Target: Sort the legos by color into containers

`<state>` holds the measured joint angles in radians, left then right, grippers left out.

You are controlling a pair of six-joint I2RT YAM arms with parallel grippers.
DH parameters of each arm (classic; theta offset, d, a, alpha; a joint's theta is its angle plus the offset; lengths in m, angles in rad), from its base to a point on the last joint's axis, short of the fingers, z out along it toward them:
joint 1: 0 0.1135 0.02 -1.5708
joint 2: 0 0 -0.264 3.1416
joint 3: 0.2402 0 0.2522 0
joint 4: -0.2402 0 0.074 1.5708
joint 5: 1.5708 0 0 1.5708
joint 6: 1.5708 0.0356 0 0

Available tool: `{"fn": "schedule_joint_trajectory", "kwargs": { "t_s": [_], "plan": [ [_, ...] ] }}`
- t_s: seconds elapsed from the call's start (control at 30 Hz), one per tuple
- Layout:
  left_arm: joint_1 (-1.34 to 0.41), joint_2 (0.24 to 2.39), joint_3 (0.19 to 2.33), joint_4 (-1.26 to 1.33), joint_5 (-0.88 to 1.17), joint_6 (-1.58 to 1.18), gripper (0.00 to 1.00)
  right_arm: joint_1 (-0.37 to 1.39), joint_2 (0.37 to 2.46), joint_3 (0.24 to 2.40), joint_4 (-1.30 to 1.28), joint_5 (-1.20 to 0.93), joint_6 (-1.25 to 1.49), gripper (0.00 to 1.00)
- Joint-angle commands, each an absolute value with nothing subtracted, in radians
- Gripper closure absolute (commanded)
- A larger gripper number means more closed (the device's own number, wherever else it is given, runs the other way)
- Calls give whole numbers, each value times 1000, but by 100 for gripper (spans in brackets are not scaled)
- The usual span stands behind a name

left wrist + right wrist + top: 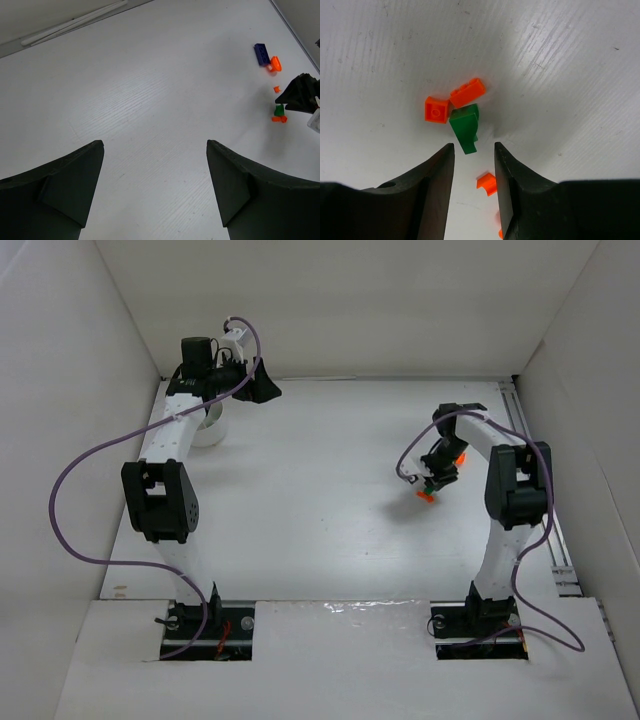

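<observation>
Right gripper (pixel 473 149): parted by a narrow gap, clamping nothing; low over the table (pixel 330 530), right of centre in the top view.
Green brick (pixel 465 127): centre of the right wrist view, just above the gripper's opening, lower tip reaching the mouth between the two fingertips; contact with either cannot be told.
Square orange brick (pixel 436 109): just left of the green brick's top, close against it.
Long orange brick (pixel 467 92): tilted, just above the green brick, one end by the square one.
Small orange piece (pixel 487 182): lower in the frame, in the gap between the fingers, beside the right-hand one.
Blue brick (pixel 261 53): upper right of the left wrist view, apart from the cluster, with an orange brick (pixel 275 63) just beside it.
Left gripper (pixel 155 150): spread wide, empty; upper left of the top view, well apart from the bricks.
White bowl (pixel 210 428): upper left of the top view, partly hidden, near the left gripper; contents not visible.
</observation>
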<state>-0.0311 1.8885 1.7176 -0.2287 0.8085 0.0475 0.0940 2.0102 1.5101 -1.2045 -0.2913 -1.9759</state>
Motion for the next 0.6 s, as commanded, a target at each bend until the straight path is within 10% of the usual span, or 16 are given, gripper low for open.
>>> {"fn": "schedule_joint_trajectory", "kwargs": {
  "t_s": [0.0,0.57],
  "plan": [
    [-28,1887,1749,-202,828,44,19,112,2011,1517,-1241,-272,-2080,57],
    [-28,1914,1767,-202,819,26,18,187,2068,1526,-1232,-143,-1911,68]
  ]
}}
